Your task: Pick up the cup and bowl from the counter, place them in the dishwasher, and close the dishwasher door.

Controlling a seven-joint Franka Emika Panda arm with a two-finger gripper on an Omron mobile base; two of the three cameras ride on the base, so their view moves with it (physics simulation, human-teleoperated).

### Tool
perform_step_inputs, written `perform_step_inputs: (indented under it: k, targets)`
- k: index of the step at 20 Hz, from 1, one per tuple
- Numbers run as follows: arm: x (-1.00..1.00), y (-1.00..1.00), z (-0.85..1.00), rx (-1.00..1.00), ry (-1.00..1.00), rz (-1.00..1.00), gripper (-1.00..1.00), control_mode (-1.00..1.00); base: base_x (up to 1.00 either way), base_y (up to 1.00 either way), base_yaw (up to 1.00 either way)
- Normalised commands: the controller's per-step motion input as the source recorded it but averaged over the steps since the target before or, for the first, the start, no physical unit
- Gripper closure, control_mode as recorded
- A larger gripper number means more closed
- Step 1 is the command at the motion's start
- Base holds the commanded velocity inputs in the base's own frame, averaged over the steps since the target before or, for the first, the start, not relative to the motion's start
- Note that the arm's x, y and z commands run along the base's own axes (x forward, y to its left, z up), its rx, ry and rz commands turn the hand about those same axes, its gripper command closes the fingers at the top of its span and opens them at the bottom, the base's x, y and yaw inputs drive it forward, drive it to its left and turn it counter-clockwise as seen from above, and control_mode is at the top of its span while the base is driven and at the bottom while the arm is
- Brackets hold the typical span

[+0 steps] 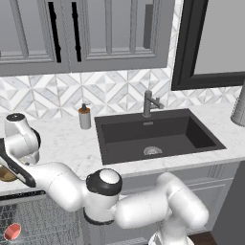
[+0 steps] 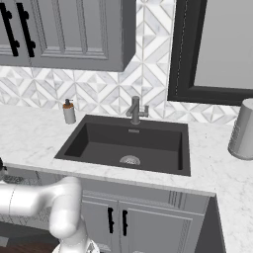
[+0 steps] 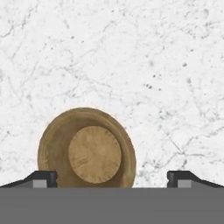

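White marble worktop (image 3: 131, 52) carries the bowl (image 3: 86, 148) just ahead of the gripper (image 3: 112, 177), whose jaws stand wide and empty; I'd shift toward the bowl, straddling one rim before closing.

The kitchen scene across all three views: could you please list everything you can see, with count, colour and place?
bowl: one, brown, on the counter under the hand
cup: one, red inside, in the dishwasher rack
counter: one, white marble
sink: one, dark, sunk in counter
faucet: one, grey, behind sink
soap bottle: one, grey, left of sink
canister: one, grey, right counter
dishwasher: one, open, wire racks, lower left
hand: one, open, above bowl
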Motion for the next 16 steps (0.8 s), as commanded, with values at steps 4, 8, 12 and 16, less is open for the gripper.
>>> perform_step_inputs:
  k: [4,8,12,16]
  targets:
    - [0.19,0.03,0.00,0.00,0.03,-0.03,-1.00,-1.00,0.00,0.00,0.00]
    - [0.05,0.03,-0.10,0.00,0.02,0.00,-1.00,-1.00,0.00,0.00,0.00]
    - [0.00,-0.02,-0.28,0.00,0.01,0.00,-1.00,-1.00,0.00,0.00,0.00]
    - [0.00,0.00,-0.46,-0.05,0.02,0.00,-1.00,-1.00,0.00,0.00,0.00]
